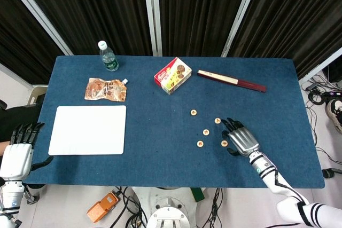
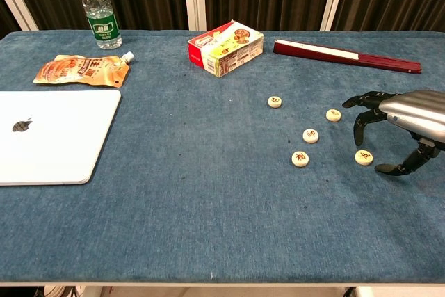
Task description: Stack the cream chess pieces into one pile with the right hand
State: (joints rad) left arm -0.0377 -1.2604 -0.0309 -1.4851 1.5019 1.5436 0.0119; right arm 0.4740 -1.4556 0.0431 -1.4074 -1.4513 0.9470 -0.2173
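Chest view, lower right of the frame: the right hand (image 2: 403, 124) hangs low over the blue table (image 2: 208, 199) with its dark fingers (image 2: 363, 119) spread and curved downward, grasping nothing. Its thumb reaches in from the right just beside the nearest cream chess piece (image 2: 363, 157), and whether it touches that piece cannot be told. Left of that one lies a second piece (image 2: 300, 158), then a third (image 2: 311, 135) a little further back, a fourth (image 2: 334, 115) close to the fingertips, and the fifth (image 2: 275, 101) furthest from the camera. All five lie flat and apart from one another in the right half of the table, none stacked. At the left edge of the frame a white laptop (image 2: 49, 135) lies closed. Beyond it sits an orange snack pouch (image 2: 82, 71), and in the upper left corner a clear water bottle (image 2: 97, 8) stands upright. Near the top centre is a red and yellow snack box (image 2: 226, 48), and to its right a dark red folded fan (image 2: 348, 56) lies along the far edge. From the head view, the left hand (image 1: 18, 150) shows at the lower left of the frame, off the table's edge, released, with fingers straight and slightly apart.
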